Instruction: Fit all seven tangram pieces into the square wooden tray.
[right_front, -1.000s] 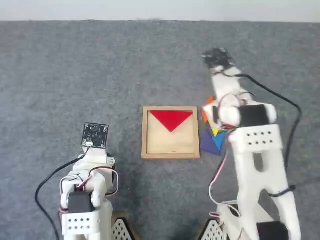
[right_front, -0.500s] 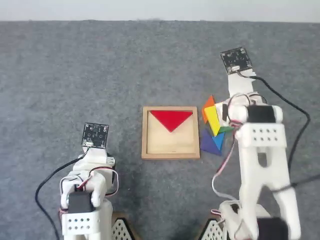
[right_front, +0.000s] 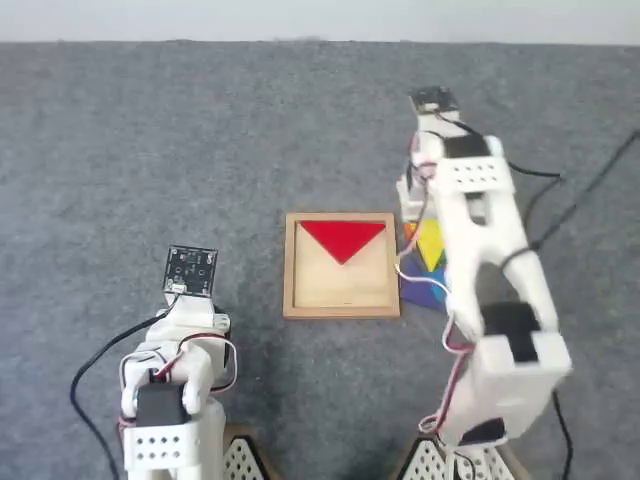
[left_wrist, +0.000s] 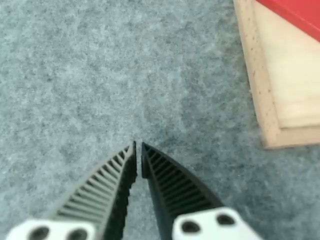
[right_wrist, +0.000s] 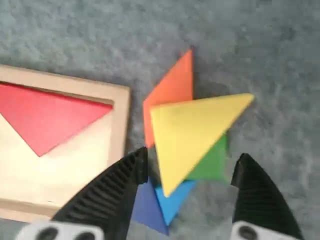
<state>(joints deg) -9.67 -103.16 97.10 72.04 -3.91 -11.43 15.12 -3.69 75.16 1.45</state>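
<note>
Tray (right_front: 340, 312): set mid-mat, red triangle (right_front: 343, 238) seated at far edge.
Loose pile (right_front: 422, 290): stacked just beside tray, yellow triangle (right_wrist: 192, 130) on top.
R gripper (right_wrist: 194, 155): spread wide over yellow.
L gripper (left_wrist: 138, 146): pinched closed, empty.
Risk: pile could be scattered if yellow is nipped off-centre.

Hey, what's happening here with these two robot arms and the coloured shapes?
The two arms are filling a square wooden tray with tangram pieces. Only a red triangle lies in it. The right gripper hangs open over the loose pile beside the tray, where a yellow triangle tops an orange piece, a green piece and a blue piece. The left gripper is shut, empty, over the grey mat on the tray's other side.
</note>
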